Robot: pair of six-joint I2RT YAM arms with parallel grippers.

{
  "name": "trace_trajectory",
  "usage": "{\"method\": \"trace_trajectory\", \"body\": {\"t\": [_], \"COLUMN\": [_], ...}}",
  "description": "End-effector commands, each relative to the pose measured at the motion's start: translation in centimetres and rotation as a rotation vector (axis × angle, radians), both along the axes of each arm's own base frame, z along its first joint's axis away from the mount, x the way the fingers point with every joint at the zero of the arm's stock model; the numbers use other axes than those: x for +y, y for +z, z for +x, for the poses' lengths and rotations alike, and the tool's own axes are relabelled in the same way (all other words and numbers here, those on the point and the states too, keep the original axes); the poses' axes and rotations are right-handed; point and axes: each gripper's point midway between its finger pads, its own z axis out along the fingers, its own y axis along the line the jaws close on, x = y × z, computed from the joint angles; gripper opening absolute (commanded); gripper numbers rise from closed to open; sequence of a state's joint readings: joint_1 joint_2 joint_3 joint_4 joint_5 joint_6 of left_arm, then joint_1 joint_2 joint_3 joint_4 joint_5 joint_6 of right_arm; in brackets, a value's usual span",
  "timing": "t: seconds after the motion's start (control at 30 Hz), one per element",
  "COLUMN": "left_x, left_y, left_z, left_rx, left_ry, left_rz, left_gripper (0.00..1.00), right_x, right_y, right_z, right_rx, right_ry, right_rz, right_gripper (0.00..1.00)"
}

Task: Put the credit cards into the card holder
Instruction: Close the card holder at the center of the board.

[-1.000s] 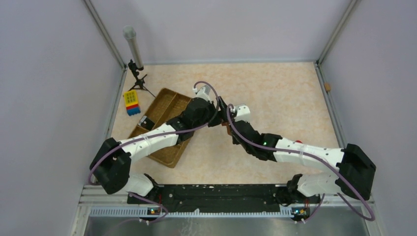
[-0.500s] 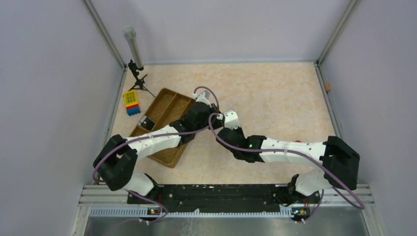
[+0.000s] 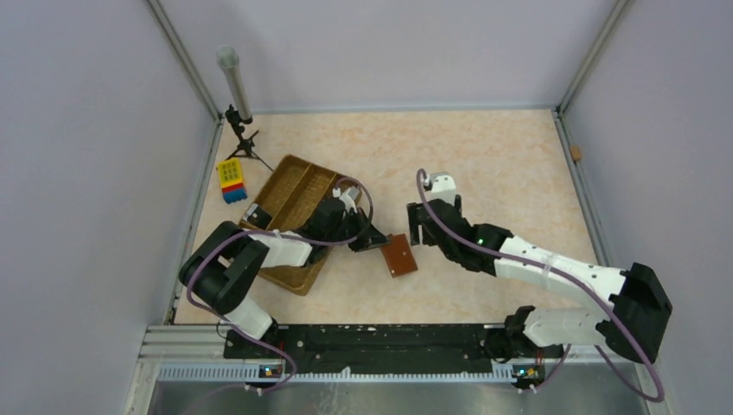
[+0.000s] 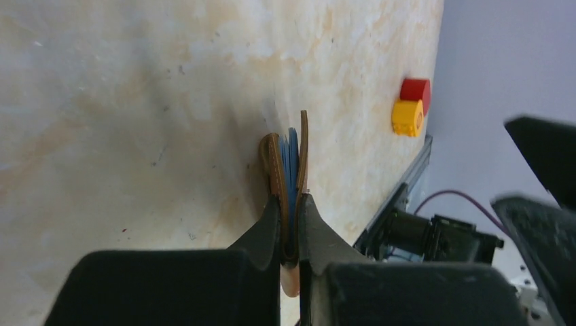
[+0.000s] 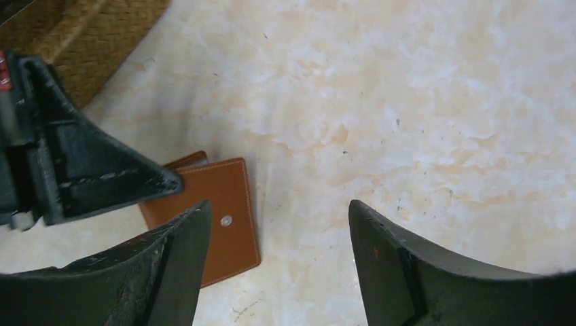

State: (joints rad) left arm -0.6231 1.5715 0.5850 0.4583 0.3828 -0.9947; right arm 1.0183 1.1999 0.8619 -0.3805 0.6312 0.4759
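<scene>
**Card holder** (image 3: 399, 255): brown and flat, low on the table (image 3: 501, 164) between your two arms, a little to the right of the tray (image 3: 298, 186). It seems to rest on the surface, though you cannot be sure of contact.

**Credit cards** (image 4: 291, 159): blue edges show between the holder's two brown leaves in the left wrist view. How many there are cannot be told. No loose card shows anywhere on the table.

**Left gripper** (image 4: 289, 204): clenched on the holder's near edge, pinching both leaves with the cards sandwiched between them.

**Right gripper** (image 5: 278, 210): released, with the jaws standing wide. It hovers just beside the holder and touches nothing.

**Other items:** the yellow-and-blue block (image 3: 231, 180) sits beyond the tray, and the red and yellow blocks (image 4: 410, 107) lie well apart from the holder. Neither is involved.

**Step in hand:** judged as the closing stage, with the cards seated and the holder pressed shut.

**Next move:** you likely need to settle the holder flat and loosen the left pinch slowly. Watch that the leaves do not spring apart and let the cards slide out. Then bring your right gripper back to the holder.
</scene>
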Motion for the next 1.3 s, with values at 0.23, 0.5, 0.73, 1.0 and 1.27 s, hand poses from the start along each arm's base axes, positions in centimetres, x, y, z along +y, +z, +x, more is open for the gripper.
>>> {"method": "trace_trajectory", "body": {"t": [0.23, 0.5, 0.73, 1.0, 1.27], "left_x": [2.3, 3.9, 3.0, 2.5, 1.1], "left_y": [-2.7, -2.4, -3.6, -5.4, -5.3], "left_z": [-2.1, -3.0, -6.4, -7.1, -7.0], "left_rx": [-0.009, -0.008, 0.112, 0.179, 0.154], "left_ry": [-0.092, -0.096, -0.109, -0.045, -0.045], "left_rz": [0.143, 0.292, 0.307, 0.211, 0.074], "left_gripper": [0.54, 0.81, 0.81, 0.76, 0.69], "right_x": [-0.3, -0.1, 2.7, 4.3, 5.6], "right_y": [-5.6, -8.2, -9.9, -12.2, -12.9], "right_z": [-0.5, -1.2, -2.8, -4.0, -5.0], "right_rx": [0.293, 0.361, 0.456, 0.555, 0.595], "right_ry": [0.099, 0.076, 0.166, 0.21, 0.237], "right_rz": [0.237, 0.288, 0.413, 0.454, 0.491], "right_gripper": [0.73, 0.69, 0.59, 0.57, 0.43]}}
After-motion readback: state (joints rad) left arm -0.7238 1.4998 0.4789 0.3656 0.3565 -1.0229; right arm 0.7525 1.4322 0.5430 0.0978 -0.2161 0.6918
